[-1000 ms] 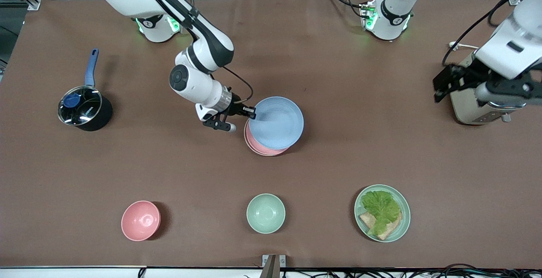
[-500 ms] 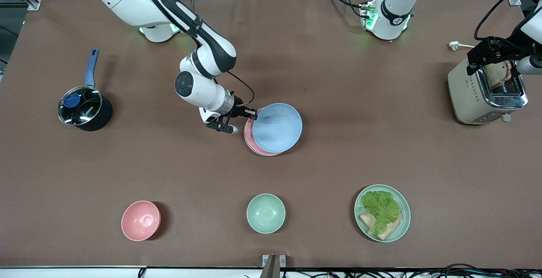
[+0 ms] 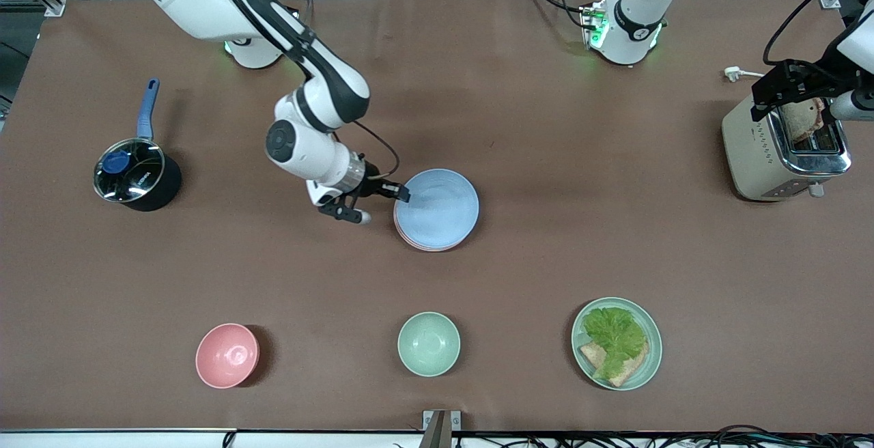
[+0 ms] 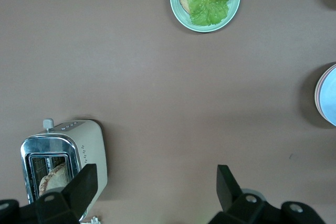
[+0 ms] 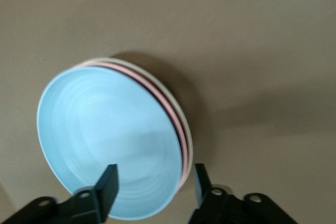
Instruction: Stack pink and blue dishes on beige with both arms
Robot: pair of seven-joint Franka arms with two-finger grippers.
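My right gripper (image 3: 401, 192) is letting go of the rim of the blue plate (image 3: 439, 206), which lies on the pink plate (image 5: 176, 124) and beige plate (image 5: 185, 127). These look light, stiff and slick, so the rim is the handhold. My left gripper (image 4: 155, 192) waits spread by the toaster (image 3: 785, 154).
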